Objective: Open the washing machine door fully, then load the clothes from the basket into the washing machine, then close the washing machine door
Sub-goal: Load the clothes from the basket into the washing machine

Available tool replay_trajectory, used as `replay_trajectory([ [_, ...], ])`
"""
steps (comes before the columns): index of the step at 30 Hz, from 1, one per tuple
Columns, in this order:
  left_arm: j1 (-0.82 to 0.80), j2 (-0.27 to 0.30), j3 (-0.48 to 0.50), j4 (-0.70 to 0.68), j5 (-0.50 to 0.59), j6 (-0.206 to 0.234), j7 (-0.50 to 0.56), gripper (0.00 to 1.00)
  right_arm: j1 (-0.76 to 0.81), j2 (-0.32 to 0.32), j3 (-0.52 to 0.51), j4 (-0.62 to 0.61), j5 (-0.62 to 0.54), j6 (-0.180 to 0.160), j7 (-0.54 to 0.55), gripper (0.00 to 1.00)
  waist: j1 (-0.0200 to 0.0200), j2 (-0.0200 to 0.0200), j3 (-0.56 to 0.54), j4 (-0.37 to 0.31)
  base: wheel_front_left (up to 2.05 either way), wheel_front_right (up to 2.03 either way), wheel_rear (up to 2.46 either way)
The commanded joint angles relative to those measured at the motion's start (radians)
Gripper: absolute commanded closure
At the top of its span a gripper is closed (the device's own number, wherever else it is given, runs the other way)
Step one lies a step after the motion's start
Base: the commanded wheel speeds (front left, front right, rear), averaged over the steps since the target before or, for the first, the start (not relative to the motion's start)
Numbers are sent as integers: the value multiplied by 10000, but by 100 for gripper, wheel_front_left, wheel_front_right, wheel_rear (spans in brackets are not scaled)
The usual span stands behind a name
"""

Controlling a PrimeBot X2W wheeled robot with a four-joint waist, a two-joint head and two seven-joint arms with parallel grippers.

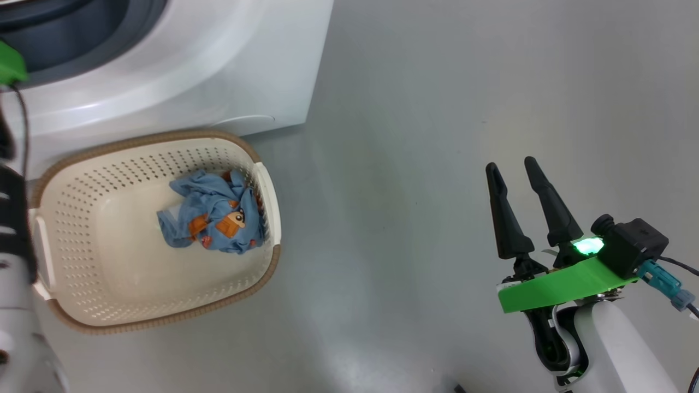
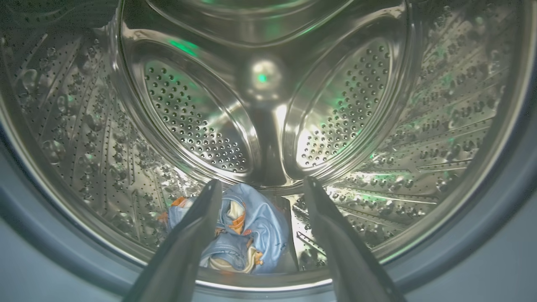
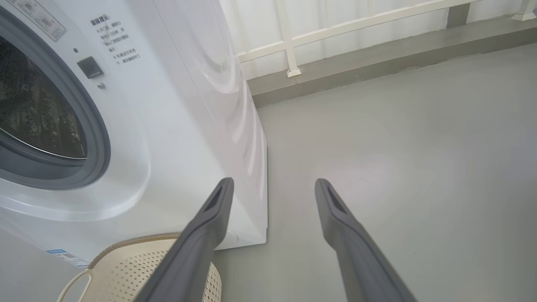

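On the far left, the left gripper [image 2: 263, 181] reaches through the mouth of the washing machine [image 1: 218, 65] with its 2 fingers spread wide and nothing pinched between them. A blue garment [image 2: 247, 226] lies crumpled at the near bottom of the steel drum [image 2: 84, 126], just below the fingertips; whether the left finger brushes the cloth I cannot tell. That looks like 1 of 2 pieces loaded, so the step in hand is to back this arm out cleanly. It should pull straight back along its own line with the fingers kept wide and lifted a little, so no fold snags and drags out over the grey seal. To the right and nearer, the basket [image 1: 109, 284] sits on the floor [image 1: 437, 109] against the machine's front, with the other garment [image 1: 215, 218] bunched toward its right wall. A good pick there would come down on the thickest part of the bundle, away from the perforated wall, and close on several layers at once. Well to the right, the right gripper [image 1: 511, 162] hangs over bare floor, fingers apart and empty, well apart from the basket.
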Motion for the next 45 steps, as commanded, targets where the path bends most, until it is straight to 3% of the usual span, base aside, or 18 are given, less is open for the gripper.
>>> replay_trajectory([
  [1, 363, 270, 163, -401, 72, -40, -63, 0, 148, -116, 82, -181, 106, 56, -80, 0, 0, 0, -165, 110, 0, 0, 0],
  [18, 4214, -864, 628, -2140, 363, -379, -63, 0, 667, -734, -101, 22, 60, 56, -80, 0, 0, 0, -1926, 931, 0, 0, 0],
  [35, 7259, -1482, 391, -3610, 414, -472, -63, 0, 1833, -1303, -287, 292, 145, 56, -80, 0, 0, 0, -3839, 1700, 0, 0, 0],
  [45, 8854, -1606, 302, -4533, 277, -476, -63, 0, 2571, -1484, -409, 221, 202, 56, -80, 0, 0, 0, -4562, 1754, 0, 0, 0],
])
